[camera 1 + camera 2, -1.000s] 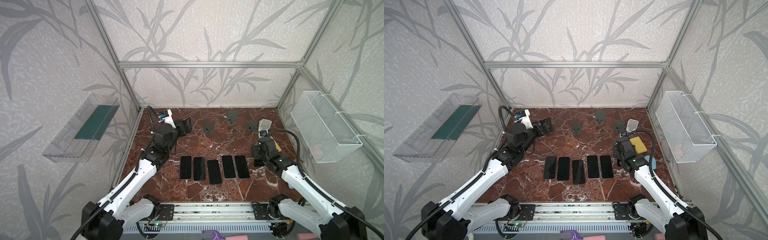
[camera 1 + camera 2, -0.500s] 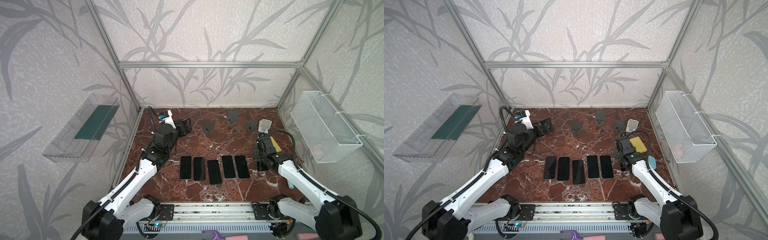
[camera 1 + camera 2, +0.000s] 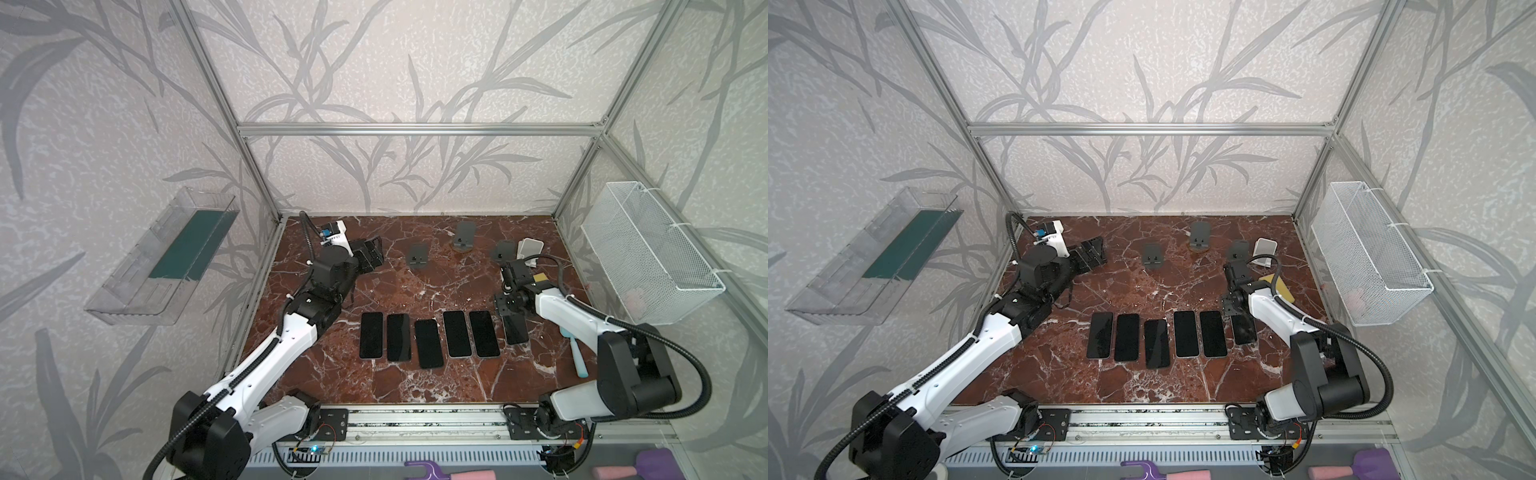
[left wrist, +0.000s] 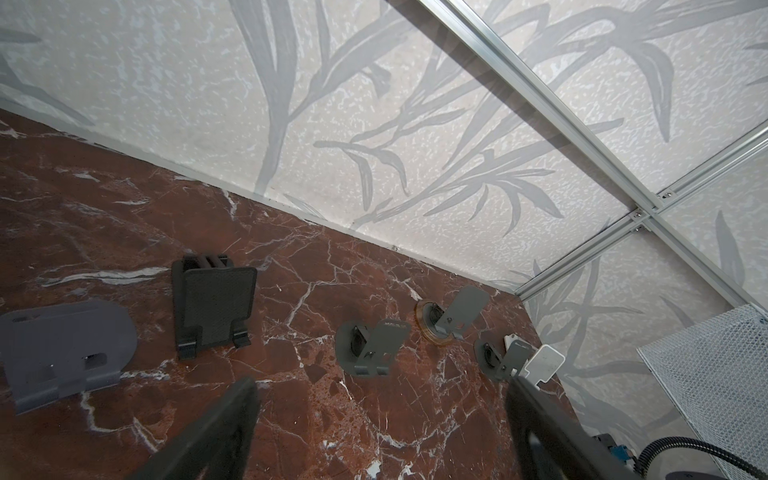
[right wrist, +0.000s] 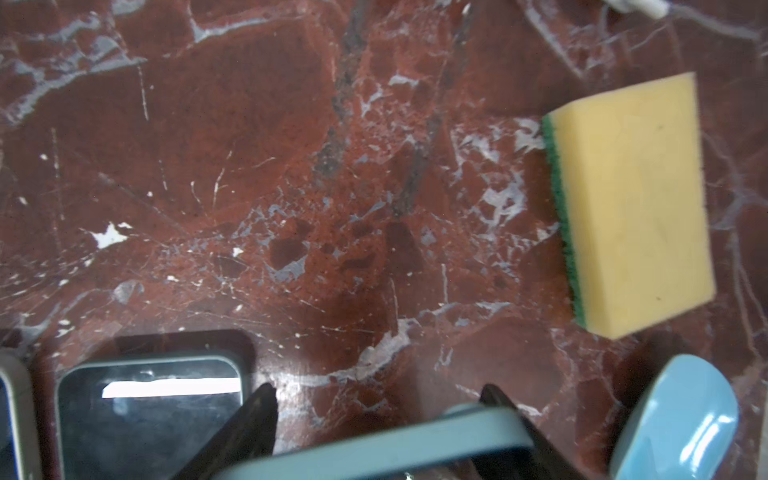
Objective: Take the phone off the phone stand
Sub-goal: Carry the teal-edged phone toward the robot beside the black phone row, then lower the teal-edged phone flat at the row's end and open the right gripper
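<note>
My right gripper (image 3: 508, 311) (image 5: 378, 392) is shut on the top end of a dark phone (image 3: 515, 329) (image 5: 374, 449) with a grey-blue edge. It holds the phone low over the marble, just right of a row of several phones (image 3: 428, 343) lying flat. Several phone stands stand bare along the back: dark ones (image 3: 417, 255) (image 3: 463, 237) (image 3: 503, 251) and a white one (image 3: 531, 248). My left gripper (image 3: 370, 257) (image 4: 380, 386) is open near the back left, with nothing between its fingers, facing the stands (image 4: 374, 345).
A yellow sponge (image 3: 540, 277) (image 5: 631, 203) lies behind my right wrist. A blue brush (image 3: 575, 353) lies to its right. A white wire basket (image 3: 648, 253) hangs on the right wall and a clear bin (image 3: 166, 257) on the left wall.
The right arm's elbow has folded up and back while its gripper keeps the phone beside the row. The left arm has shifted only slightly, its gripper staying in about the same place.
</note>
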Controlling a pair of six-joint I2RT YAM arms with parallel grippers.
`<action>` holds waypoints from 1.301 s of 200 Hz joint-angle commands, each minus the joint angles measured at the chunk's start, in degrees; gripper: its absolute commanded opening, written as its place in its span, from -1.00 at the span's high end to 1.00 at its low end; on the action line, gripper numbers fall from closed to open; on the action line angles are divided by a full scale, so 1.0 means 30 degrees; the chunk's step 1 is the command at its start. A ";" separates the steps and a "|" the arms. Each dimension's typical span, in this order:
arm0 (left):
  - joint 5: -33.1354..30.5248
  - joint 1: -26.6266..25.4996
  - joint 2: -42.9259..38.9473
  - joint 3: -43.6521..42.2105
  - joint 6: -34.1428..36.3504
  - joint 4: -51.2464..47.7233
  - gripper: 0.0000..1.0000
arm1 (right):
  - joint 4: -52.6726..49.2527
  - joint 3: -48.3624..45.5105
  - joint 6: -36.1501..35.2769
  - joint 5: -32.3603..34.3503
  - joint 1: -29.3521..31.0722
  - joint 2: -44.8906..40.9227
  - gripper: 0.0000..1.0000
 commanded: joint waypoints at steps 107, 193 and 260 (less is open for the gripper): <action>-0.0239 0.0200 -0.0034 -0.0180 0.0049 0.0321 -0.86 | -0.3229 0.1706 -0.0399 -0.1101 -0.0989 0.2808 -0.19; -0.0309 0.0211 -0.0089 -0.0197 0.0108 0.0308 -0.85 | -0.4064 0.2830 -0.0619 -0.0805 -0.0999 0.5031 -0.27; -0.0441 0.0198 -0.0260 -0.0225 0.0270 0.0262 -0.85 | -0.5140 0.3085 -0.0068 0.0494 -0.0721 0.4882 -0.35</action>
